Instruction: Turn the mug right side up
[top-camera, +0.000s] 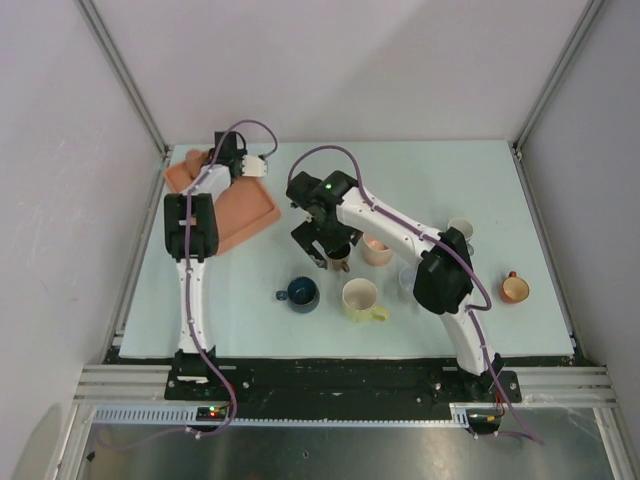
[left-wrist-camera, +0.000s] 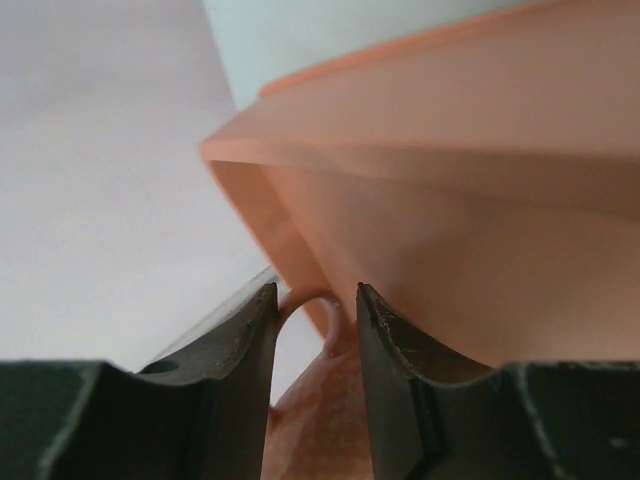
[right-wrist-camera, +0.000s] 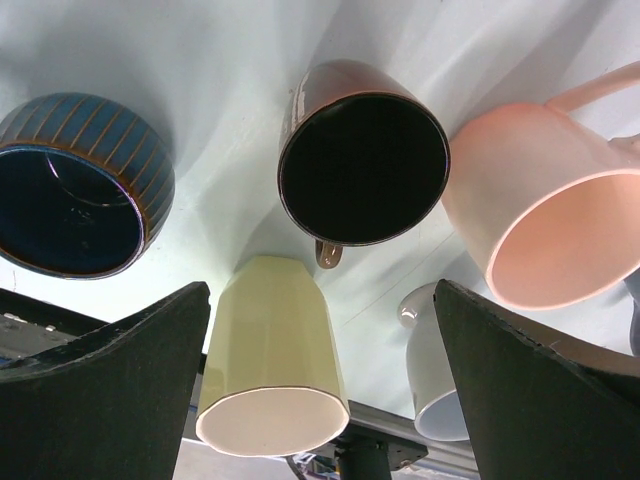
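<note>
Left gripper (left-wrist-camera: 315, 297) fills the foreground of its wrist view. Its dark fingers (left-wrist-camera: 230, 380) are drawn in to a narrow gap. The handle of the salmon mug (left-wrist-camera: 305, 430) sits in that gap at the tips, near the left finger but clear of the right one. Mug body shows between the fingers lower down. Which way up the mug is: cannot tell. Orange tray (left-wrist-camera: 480, 200) rises just behind the mug, with its outer wall close to the handle. Top view places all this at the far left of the table (top-camera: 480, 190), by the tray's far corner.

Right gripper (right-wrist-camera: 320, 300) hangs spread wide, holding nothing, over the brown mug (right-wrist-camera: 362, 155), which stands mouth up. Around it, mouths also up:
- blue mug (right-wrist-camera: 80, 185) on one side
- pink mug (right-wrist-camera: 540, 220) on the other
- yellow mug (right-wrist-camera: 270, 370) and white mug (right-wrist-camera: 435, 375) nearer the arm bases

Orange mug (top-camera: 514, 289) sits well apart, toward the table's right edge.
</note>
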